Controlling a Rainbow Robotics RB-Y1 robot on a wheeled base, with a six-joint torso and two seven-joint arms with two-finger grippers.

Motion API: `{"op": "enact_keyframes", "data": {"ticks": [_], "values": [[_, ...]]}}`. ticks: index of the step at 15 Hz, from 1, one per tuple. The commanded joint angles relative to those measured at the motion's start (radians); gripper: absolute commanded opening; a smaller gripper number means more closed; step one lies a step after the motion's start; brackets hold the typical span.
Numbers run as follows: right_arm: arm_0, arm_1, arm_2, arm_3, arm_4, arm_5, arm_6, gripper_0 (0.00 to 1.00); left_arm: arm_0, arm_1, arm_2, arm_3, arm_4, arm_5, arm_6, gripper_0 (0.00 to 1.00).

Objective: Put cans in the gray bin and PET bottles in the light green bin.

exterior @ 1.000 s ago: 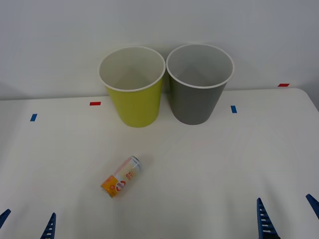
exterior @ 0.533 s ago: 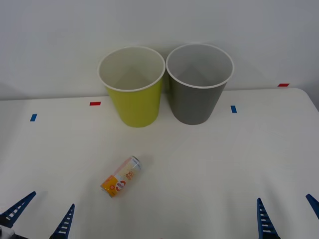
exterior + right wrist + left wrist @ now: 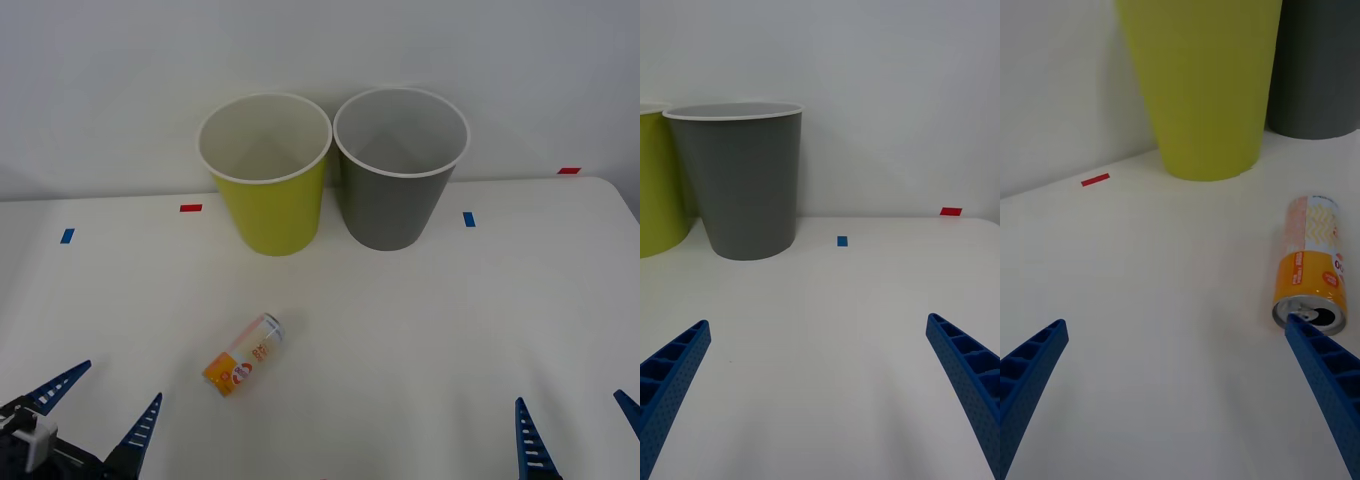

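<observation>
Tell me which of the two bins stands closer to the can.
The light green bin, left of the gray bin; the can lies in front of it.

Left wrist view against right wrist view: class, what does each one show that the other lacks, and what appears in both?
Left wrist view alone: the can lying on its side on the table, its opened top toward the camera, a red tape mark, and the open left gripper.

Right wrist view alone: a blue tape mark, another red mark, and the open right gripper.

Both: the light green bin and the gray bin, standing side by side by the wall.
</observation>
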Motion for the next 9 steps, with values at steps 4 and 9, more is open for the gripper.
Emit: {"op": "enact_keyframes", "data": {"ticks": [4, 9], "values": [[0.0, 0.0, 0.0, 0.0, 0.0, 0.0, 0.0, 1.0, -0.149, 0.082, -0.086, -0.043, 0.014, 0.184, 0.001, 1.0], [0.0, 0.0, 0.0, 0.0, 0.0, 0.0, 0.0, 1.0, -0.217, 0.151, -0.105, -0.306, 0.032, 0.647, -0.002, 1.0]]}}
